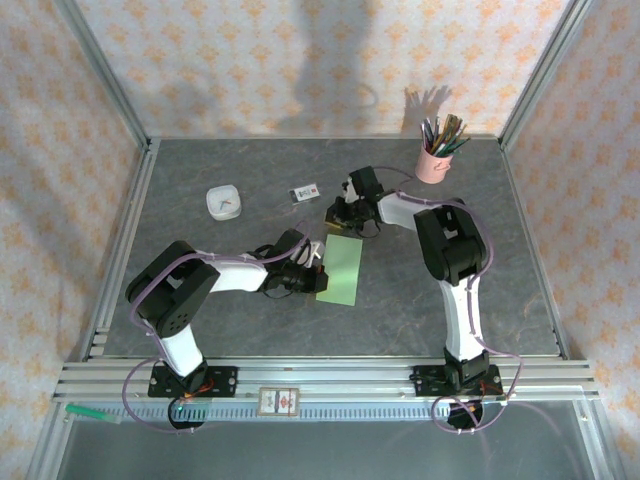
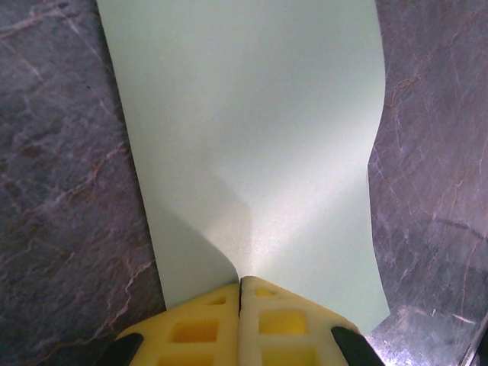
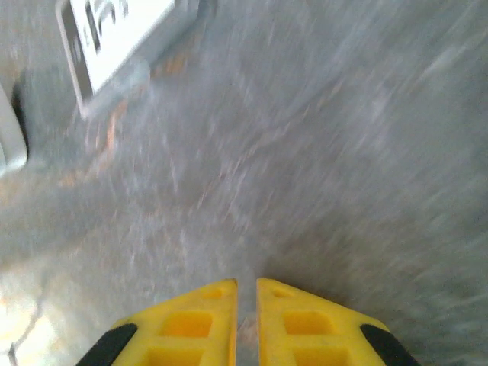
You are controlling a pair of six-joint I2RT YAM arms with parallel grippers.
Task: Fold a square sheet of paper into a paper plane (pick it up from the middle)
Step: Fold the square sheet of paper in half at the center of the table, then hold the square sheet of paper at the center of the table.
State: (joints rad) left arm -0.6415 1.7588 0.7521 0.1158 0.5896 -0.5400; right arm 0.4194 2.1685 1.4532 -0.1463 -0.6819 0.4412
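The pale green sheet of paper [image 1: 339, 268] lies on the grey desk [image 1: 440, 300] between the two arms, near the middle. The left end effector [image 2: 240, 284] is at the sheet's left edge with its yellow fingers [image 2: 286, 320] pressed together, pinching the paper, which rises in a soft ridge towards the tips. The right end effector [image 3: 246, 284] hangs over bare desk just beyond the sheet's far edge, its fingers almost together with a thin slit between them and nothing in it; that view is blurred. A small white card [image 3: 114, 38] lies near it.
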